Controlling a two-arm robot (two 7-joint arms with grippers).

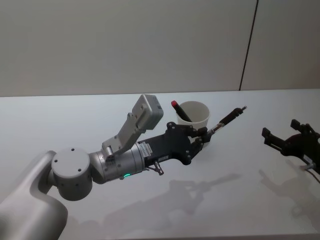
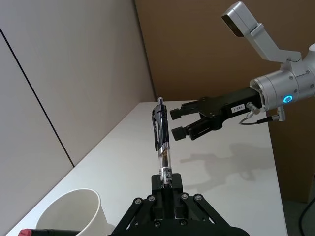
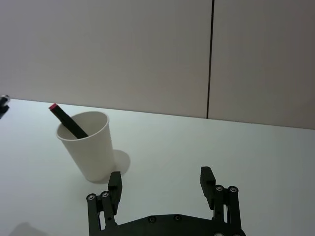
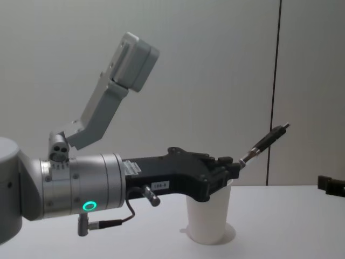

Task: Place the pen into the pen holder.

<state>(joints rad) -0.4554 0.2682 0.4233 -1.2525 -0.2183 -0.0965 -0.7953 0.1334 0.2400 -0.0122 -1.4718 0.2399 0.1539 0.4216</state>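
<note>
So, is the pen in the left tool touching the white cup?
Apart. The left wrist view shows the pen clamped in the left tool, with table between it and the cup.

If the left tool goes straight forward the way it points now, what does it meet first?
Probably the open black right tool. It lies just beside the line of the black clip pen held in the left tool. The pen tip leads and may pass narrowly by, as depth is unclear.

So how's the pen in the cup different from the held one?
The red-ended black pen leans inside the white paper cup, untouched; the black-and-clear pen is clamped by the left gripper, fingers shut, in the air by the cup. Both are slim, dark and tilted.
</note>
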